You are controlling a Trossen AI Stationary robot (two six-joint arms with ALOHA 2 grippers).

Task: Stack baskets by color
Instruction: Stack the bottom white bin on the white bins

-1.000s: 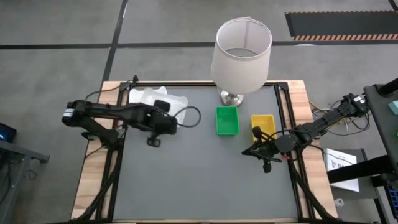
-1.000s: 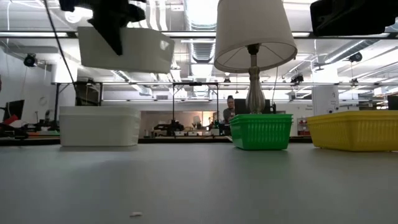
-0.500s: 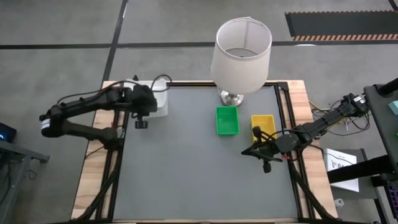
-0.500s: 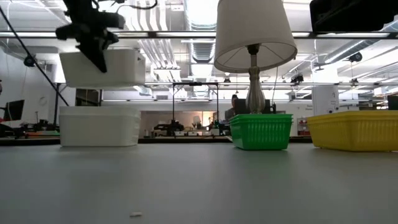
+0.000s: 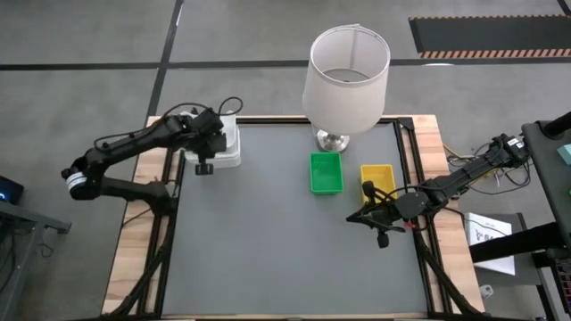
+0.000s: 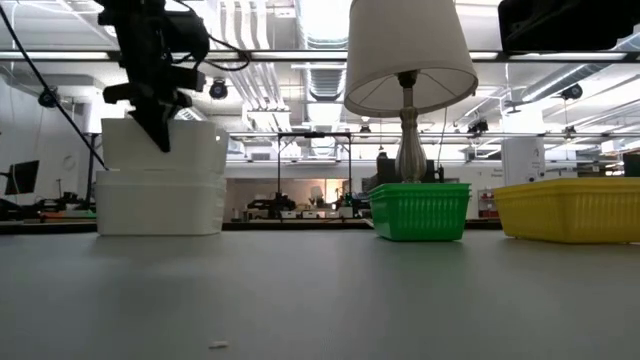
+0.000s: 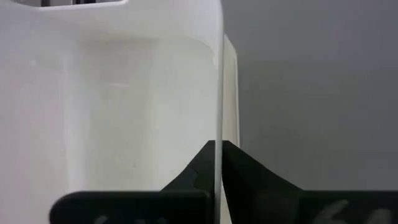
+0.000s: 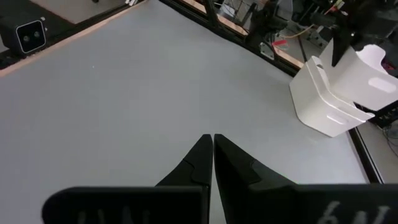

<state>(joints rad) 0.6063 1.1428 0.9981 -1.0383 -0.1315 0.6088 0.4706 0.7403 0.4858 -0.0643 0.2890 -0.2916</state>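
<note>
The left pincer [image 6: 160, 128] is clenched on the near wall of a white basket [image 6: 165, 148], which hangs directly below it. What decides the next move is how this held basket sits over the white stack [image 6: 160, 202] straight beneath it. In the low view the held basket's bottom looks to have just entered the stack's mouth, though not fully seated, and its rim reads level. In the high view [image 5: 223, 143] the two outlines nearly coincide, with the long axes lined up and running away from the pincer along the arm's reach. In my judgement the remaining travel is straight down from the pincer, with no sideways correction needed before letting go.

The right pincer [image 5: 382, 217] is clenched on nothing and waits near the opposite edge of the bench [image 5: 268, 250]. The yellow basket [image 5: 376, 178] lies just beyond it, and the green basket [image 5: 326, 172] sits one place farther toward the left arm. The white stack is well apart from this pincer, so the left arm is plainly the nearer one.
</note>
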